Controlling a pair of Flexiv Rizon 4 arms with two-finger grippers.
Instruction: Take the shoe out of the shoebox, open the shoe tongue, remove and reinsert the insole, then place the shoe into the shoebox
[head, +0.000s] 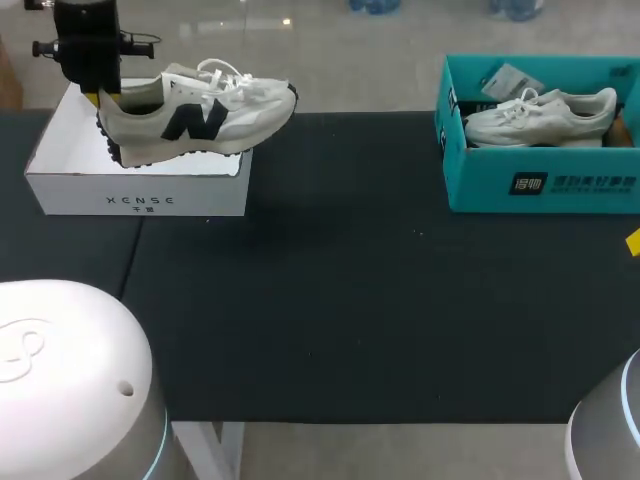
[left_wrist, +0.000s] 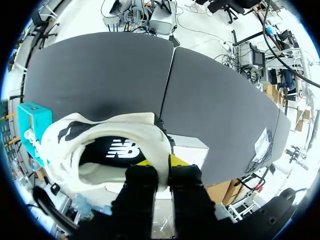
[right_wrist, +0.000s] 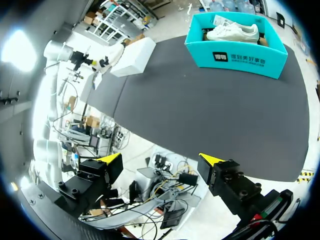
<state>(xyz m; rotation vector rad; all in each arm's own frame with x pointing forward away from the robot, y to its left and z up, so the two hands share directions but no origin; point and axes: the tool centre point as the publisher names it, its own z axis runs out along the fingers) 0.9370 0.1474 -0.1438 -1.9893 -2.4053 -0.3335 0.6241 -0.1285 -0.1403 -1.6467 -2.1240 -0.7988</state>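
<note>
The left arm comes down from above, and its left hand (head: 100, 97) (left_wrist: 162, 165) pinches the heel of the shoe (head: 200, 115) (left_wrist: 100, 145). One yellow-tipped finger (left_wrist: 145, 163) sits inside the heel opening and the other is outside against the back of the heel. The shoe is grey-white with a dark mark on its side, and its toe stretches away from the hand. Its dark insole (left_wrist: 117, 150) shows in the opening just ahead of the fingers. Below the hand stands the open white shoebox (head: 140, 190) (left_wrist: 192, 147), with the shoe over it. I cannot tell whether the sole touches the box rim.

The right hand (right_wrist: 161, 159) hangs off the near edge of the table (head: 350, 300), its fingers spread wide with nothing between them. Well ahead of it, across the dark table, a teal box (head: 545, 185) (right_wrist: 240, 57) holds a second shoe (head: 540, 115) (right_wrist: 232, 31).
</note>
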